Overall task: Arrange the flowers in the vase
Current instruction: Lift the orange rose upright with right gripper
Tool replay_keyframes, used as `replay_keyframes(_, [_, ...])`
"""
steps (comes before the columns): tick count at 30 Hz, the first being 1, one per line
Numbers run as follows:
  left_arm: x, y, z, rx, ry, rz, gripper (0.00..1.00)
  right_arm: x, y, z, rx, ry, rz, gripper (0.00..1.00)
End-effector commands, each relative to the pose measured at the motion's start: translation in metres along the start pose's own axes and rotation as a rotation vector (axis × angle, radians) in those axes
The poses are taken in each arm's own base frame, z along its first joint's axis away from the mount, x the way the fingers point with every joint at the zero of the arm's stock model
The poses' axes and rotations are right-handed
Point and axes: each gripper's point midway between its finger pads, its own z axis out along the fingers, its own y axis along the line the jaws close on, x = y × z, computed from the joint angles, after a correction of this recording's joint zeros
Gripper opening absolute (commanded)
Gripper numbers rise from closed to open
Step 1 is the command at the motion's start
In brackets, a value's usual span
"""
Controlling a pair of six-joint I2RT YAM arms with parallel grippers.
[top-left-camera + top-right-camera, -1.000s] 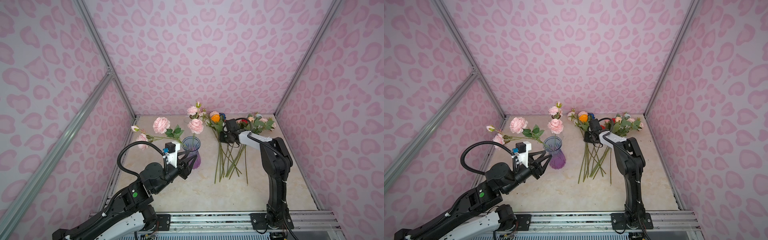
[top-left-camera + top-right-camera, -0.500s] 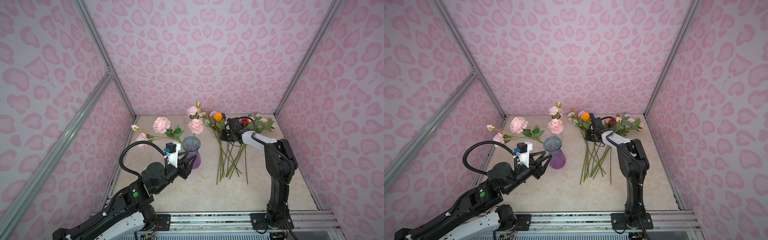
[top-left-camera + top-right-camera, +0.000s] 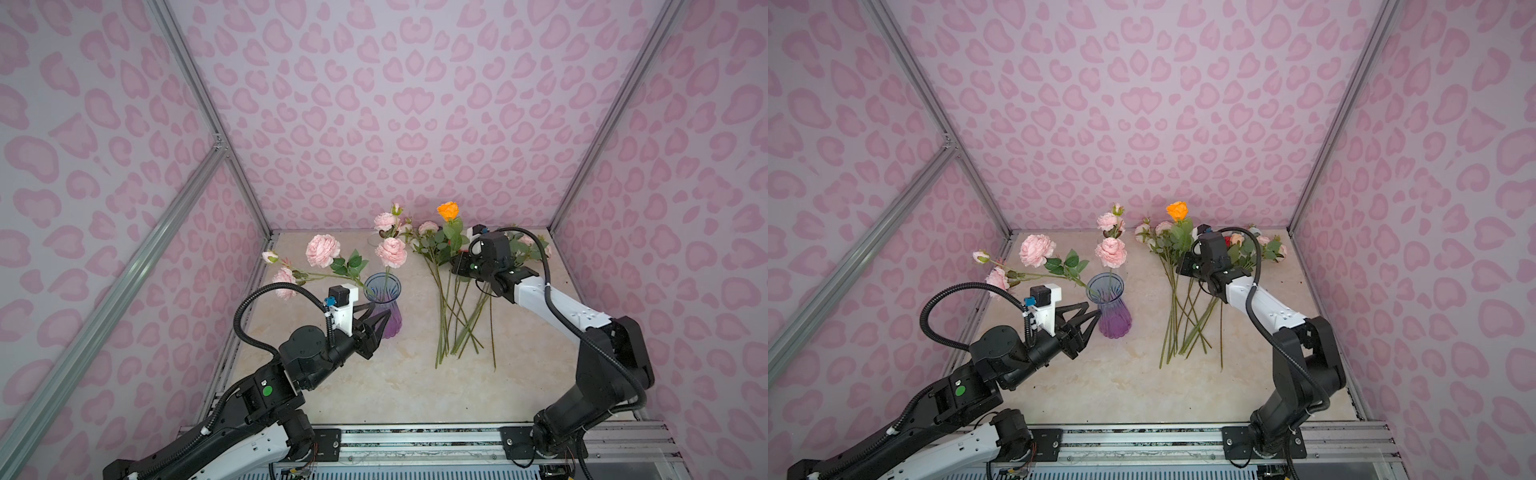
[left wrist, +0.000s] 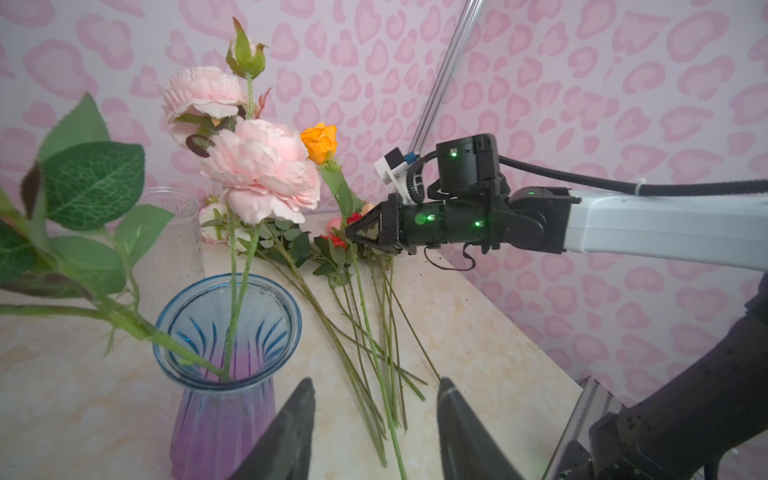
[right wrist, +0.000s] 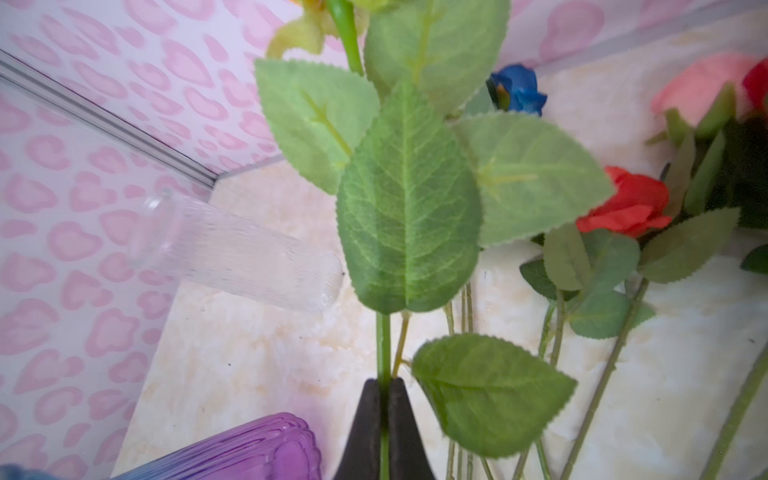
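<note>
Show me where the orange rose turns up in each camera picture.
In a top view: orange rose, just above centre.
In a top view: same spot.
Left wrist: upper half, left of middle.
Right wrist: bloom cut off; only stem and leaves.
Shared landmark: blue-and-purple glass vase.

A clear ribbed glass (image 4: 168, 249) stands on the marbled tabletop (image 3: 374, 386) before pink-patterned walls (image 3: 374, 104).

Two vases: a blue-purple vase (image 3: 394, 322) and a clear glass vase (image 4: 170, 249). One orange rose (image 3: 448, 211), one blue rose (image 5: 517, 89) — the loose stems (image 3: 444, 324) overlap too much to count.
</note>
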Motion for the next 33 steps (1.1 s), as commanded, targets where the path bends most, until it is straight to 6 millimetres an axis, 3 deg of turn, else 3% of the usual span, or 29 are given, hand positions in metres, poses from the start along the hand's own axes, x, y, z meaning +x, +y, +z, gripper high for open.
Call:
replay_keyframes(1, [-0.016,0.002,-0.007,-0.017,-0.051,0.001,0.49,-0.012,0.018,-0.023,-0.054,-0.078,-0.013,0.0])
replay_keyframes(6, [-0.03,0.002,-0.016,-0.029,-0.076,0.0,0.49,-0.019,0.042,-0.066,-0.103,-0.174,-0.061,0.0])
replay_keyframes(10, [-0.037,0.007,-0.023,-0.058,-0.088,-0.007,0.49,-0.029,0.073,-0.106,-0.149,-0.284,-0.143,0.0])
replay_keyframes(19, [-0.001,0.018,-0.024,-0.074,0.002,-0.05,0.48,-0.057,0.154,-0.178,-0.279,-0.502,-0.292,0.0])
replay_keyframes(23, [0.009,0.022,-0.026,-0.084,0.026,-0.053,0.48,-0.069,0.187,-0.198,-0.343,-0.587,-0.334,0.0])
replay_keyframes(33, [0.037,0.029,-0.018,-0.099,0.084,-0.095,0.47,-0.104,0.262,-0.226,-0.469,-0.733,-0.387,0.0])
